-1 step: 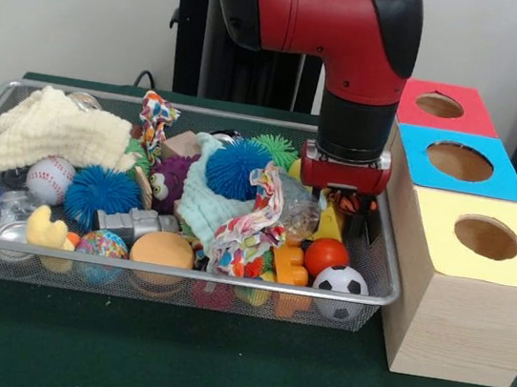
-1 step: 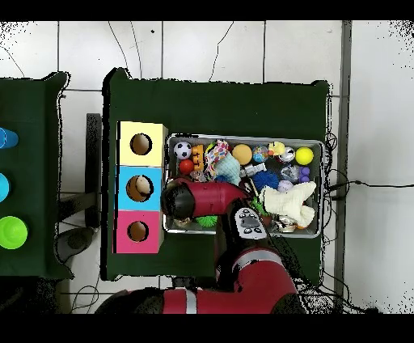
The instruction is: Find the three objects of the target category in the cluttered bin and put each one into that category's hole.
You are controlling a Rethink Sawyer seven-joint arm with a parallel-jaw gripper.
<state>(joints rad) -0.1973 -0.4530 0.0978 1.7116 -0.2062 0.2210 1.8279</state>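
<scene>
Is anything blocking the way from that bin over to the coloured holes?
Only the bin's wire side wall stands between the toys and the box. The three holes face up and look uncovered, so things must be lifted over.

You have the bin [image 1: 382, 290] on the table [image 1: 213, 380], the three-hole box [image 1: 458, 318] touching its right edge. The soccer ball [image 1: 340, 281] lies in the bin's front right corner, the folded cloth [image 1: 51, 131] toward its back left corner.

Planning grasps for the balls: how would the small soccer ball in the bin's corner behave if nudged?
The soccer ball is round and smooth, so it would probably roll. The mesh bin wall and the red ball beside it should stop it quickly. Its glossy surface may slip.
</scene>
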